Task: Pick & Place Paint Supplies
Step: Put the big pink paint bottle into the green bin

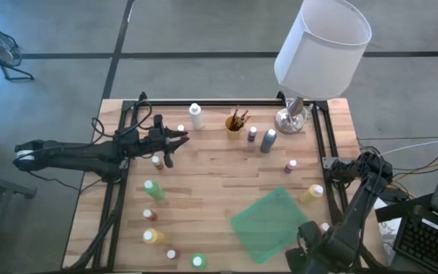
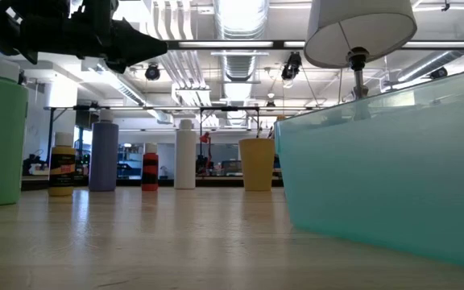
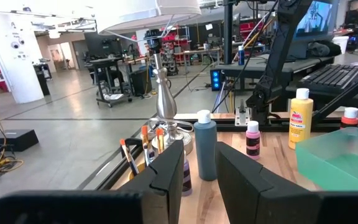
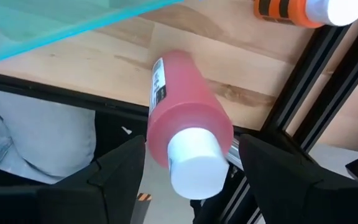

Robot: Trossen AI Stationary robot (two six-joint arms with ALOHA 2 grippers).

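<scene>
A pink bottle is seen between the right tool's parted fingers at the tabletop's near right corner, beside the green bin; no grip is made yet. The fingers should be centred on the body below the cap before closing. The left tool hangs narrowly parted, empty, above the bottles.

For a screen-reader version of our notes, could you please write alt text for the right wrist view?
The right gripper has its dark fingers spread to either side of a pink bottle with a white cap, which stands upright at the wooden table's edge. An orange bottle stands farther along, and the translucent green bin stands beside them.
</scene>
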